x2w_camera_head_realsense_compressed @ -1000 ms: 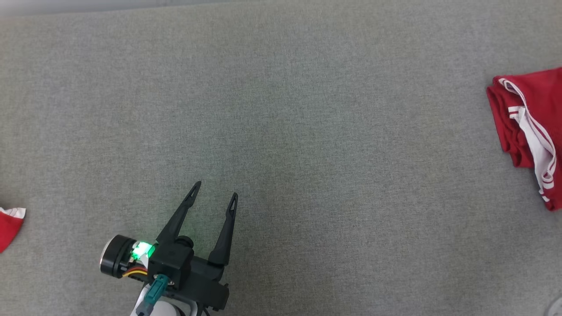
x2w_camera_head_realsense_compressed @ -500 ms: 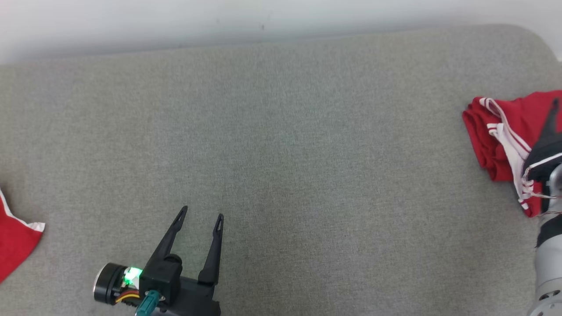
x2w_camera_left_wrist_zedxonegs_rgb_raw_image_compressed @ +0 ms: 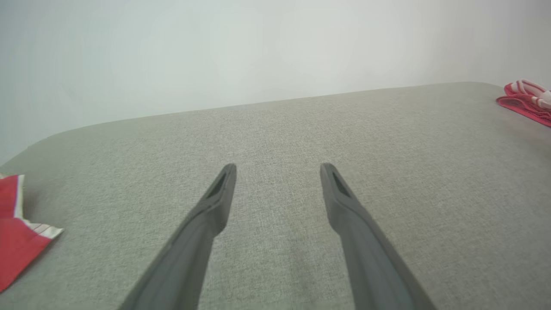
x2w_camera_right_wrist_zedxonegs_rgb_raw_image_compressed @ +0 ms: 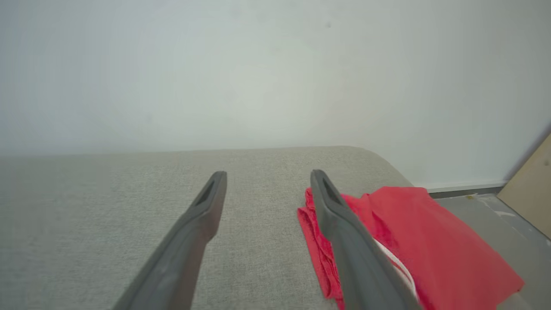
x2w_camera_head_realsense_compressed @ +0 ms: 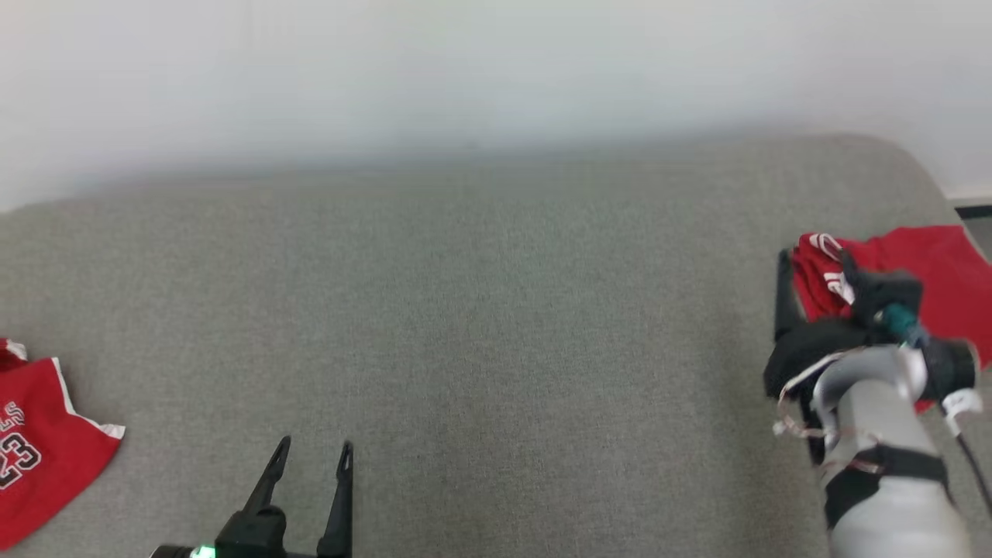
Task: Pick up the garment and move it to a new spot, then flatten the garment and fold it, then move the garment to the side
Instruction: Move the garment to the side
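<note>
A folded red garment [x2w_camera_head_realsense_compressed: 945, 263] with white trim lies at the far right of the grey padded surface [x2w_camera_head_realsense_compressed: 496, 325], near its rounded corner. My right gripper [x2w_camera_head_realsense_compressed: 814, 279] hovers at the garment's left edge, open and holding nothing. In the right wrist view the right gripper [x2w_camera_right_wrist_zedxonegs_rgb_raw_image_compressed: 267, 176] has its right finger above the garment [x2w_camera_right_wrist_zedxonegs_rgb_raw_image_compressed: 413, 232] and its left finger over bare fabric. My left gripper [x2w_camera_head_realsense_compressed: 314, 448] stands open at the bottom left over the bare surface, and in the left wrist view the left gripper [x2w_camera_left_wrist_zedxonegs_rgb_raw_image_compressed: 277, 168] is empty, with the garment [x2w_camera_left_wrist_zedxonegs_rgb_raw_image_compressed: 525, 101] far off to the right.
A second red jersey [x2w_camera_head_realsense_compressed: 39, 449] with white trim and a number lies at the left edge; it shows as a red jersey [x2w_camera_left_wrist_zedxonegs_rgb_raw_image_compressed: 17, 237] in the left wrist view. A white wall [x2w_camera_head_realsense_compressed: 496, 70] runs behind the surface. Floor [x2w_camera_right_wrist_zedxonegs_rgb_raw_image_compressed: 495, 206] lies past the right corner.
The head camera has tilted up, bringing the wall into view. My right arm has come in from the right and now sits at the folded garment's left edge. The left gripper stays open.
</note>
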